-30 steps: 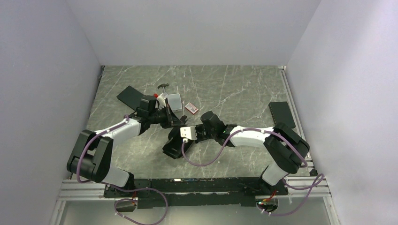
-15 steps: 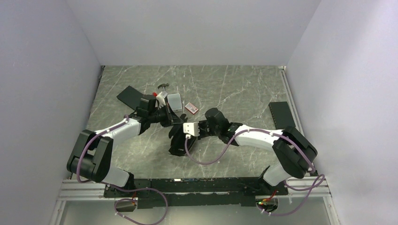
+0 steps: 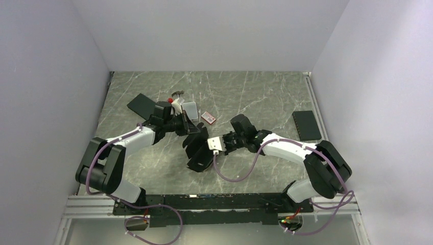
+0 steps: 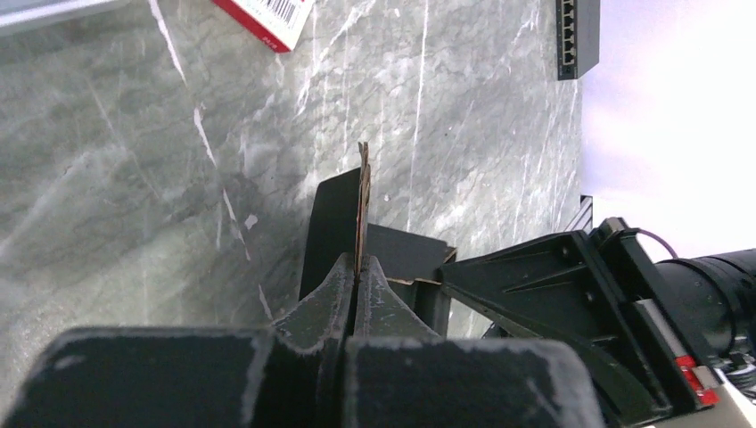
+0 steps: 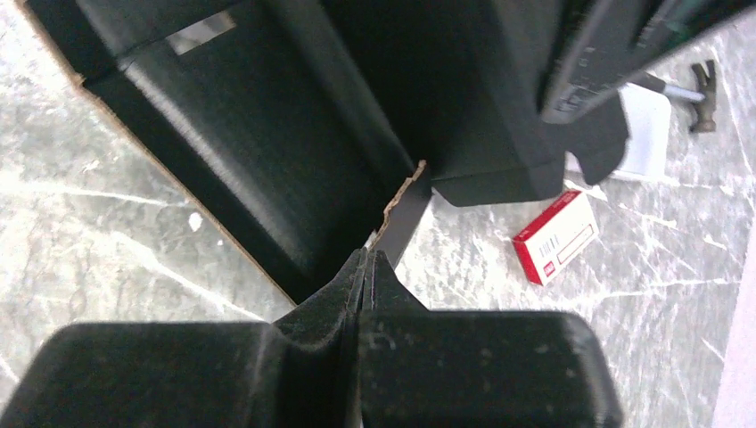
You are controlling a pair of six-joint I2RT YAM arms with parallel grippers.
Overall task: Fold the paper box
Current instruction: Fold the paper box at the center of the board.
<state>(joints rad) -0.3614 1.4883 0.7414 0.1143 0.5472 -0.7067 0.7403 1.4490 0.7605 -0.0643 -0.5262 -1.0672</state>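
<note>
Paper box (image 3: pixel 198 148) sat partly formed and tilted up over the marble table (image 3: pixel 255 97), just left of centre in the overhead view, between the two arms.

Left gripper (image 4: pixel 357 267) was closed flat on a thin upright panel edge. In the left wrist view the cardboard stood straight up out of the fingertips. Right gripper (image 5: pixel 365 259) was likewise closed, pinching a flap corner whose edge looked ragged. How deep that bite went was hard to judge, since the tips hid it.

Risks noted:
- Both holds were narrow pinches on thin board. Any pull apart by the arms could tear the frayed corner or slip a panel free, letting the box drop and unfold.
- Twisting against a crease could bend a panel off its score line.
- The two wrists were close together, so contact between them was possible.
- Red-and-white carton (image 3: pixel 208 117), silver-grey case (image 3: pixel 189 108) and hammer (image 3: pixel 177 94) lay just above the box in the frame. A swinging flap or the left arm could knock them.
</note>
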